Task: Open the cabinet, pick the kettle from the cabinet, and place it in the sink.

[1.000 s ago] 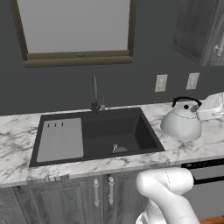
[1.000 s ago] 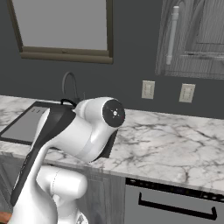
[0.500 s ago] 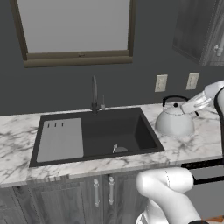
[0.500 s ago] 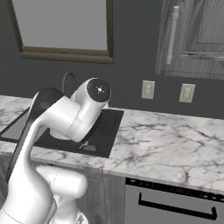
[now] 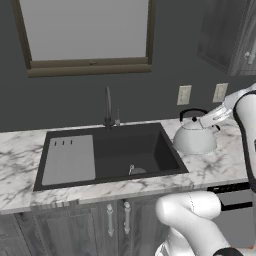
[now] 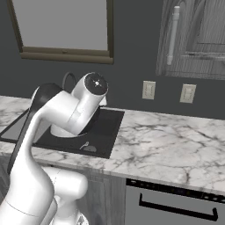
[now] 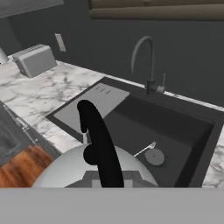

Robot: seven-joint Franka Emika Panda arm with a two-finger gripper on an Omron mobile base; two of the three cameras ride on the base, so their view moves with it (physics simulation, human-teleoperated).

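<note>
The kettle (image 5: 195, 138) is hanging at the right of the left base view, just beside the sink (image 5: 111, 155), its body overlapping the basin's right rim. The gripper (image 5: 209, 119) is pinching the kettle's arched handle, jaws pressed together on it. In the hand view the kettle (image 7: 94, 171) is sitting low at center, with the sink (image 7: 144, 131) and faucet (image 7: 146, 65) beyond. The cabinet (image 6: 193, 37) is showing at the upper right of the right base view.

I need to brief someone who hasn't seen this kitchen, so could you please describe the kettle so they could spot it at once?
Find the black sink set in the white marble counter. Just past the basin's right edge, the kettle hangs from the arm's shut gripper. It is squat, rounded and silvery-white with a thin dark arched handle, unlike the boxy grey toaster.
</note>
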